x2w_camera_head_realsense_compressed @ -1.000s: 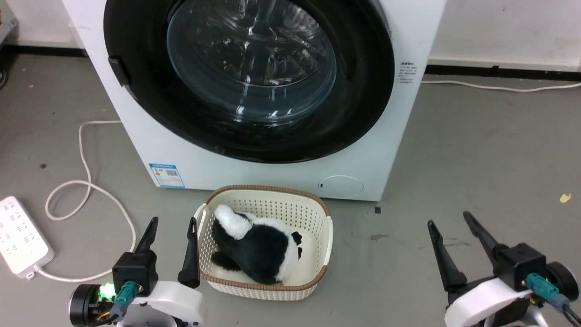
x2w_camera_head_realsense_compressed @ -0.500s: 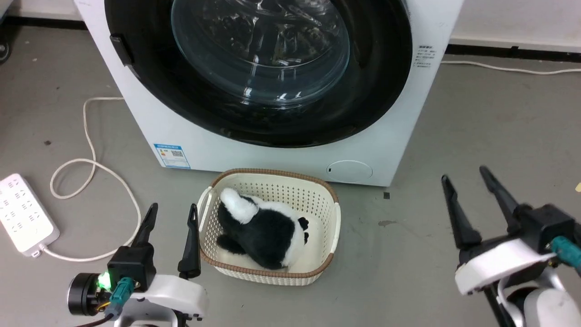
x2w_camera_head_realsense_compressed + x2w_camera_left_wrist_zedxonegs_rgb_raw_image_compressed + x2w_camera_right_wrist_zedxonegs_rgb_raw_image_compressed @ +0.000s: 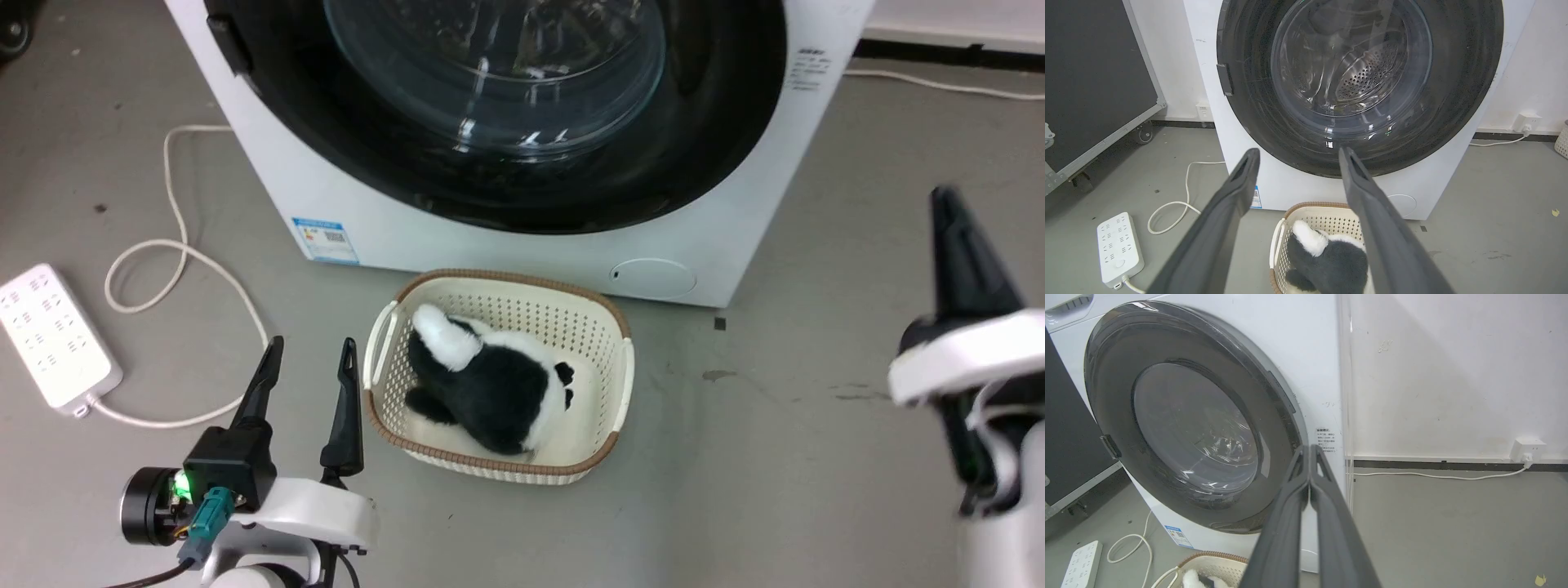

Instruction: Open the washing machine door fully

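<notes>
Head view: washing machine door (image 3: 718,122) sits at top centre, shut flush against the white machine (image 3: 326,188). Left gripper (image 3: 313,343) is low left over the floor, fingers spread, nothing between them, just beside the basket (image 3: 624,367) holding a black-and-white plush toy (image 3: 490,388). Right gripper (image 3: 947,204) is at the right edge, motion-blurred, off to the machine's right and clear of it; its opening can't be read here. Power strip (image 3: 53,335) and cable (image 3: 175,245) lie on the floor, left. Left wrist view: left gripper (image 3: 1298,151) fingers wide apart and empty, aimed at the lower part of the door (image 3: 1249,81); latch tab (image 3: 1224,79) is on the door's left rim, basket (image 3: 1310,208) below. Right wrist view: right gripper (image 3: 1309,449) fingers pressed together tip to tip, gripping nothing; door (image 3: 1118,375) fills the left, closed. Wall socket (image 3: 1529,449) at far right.
</notes>
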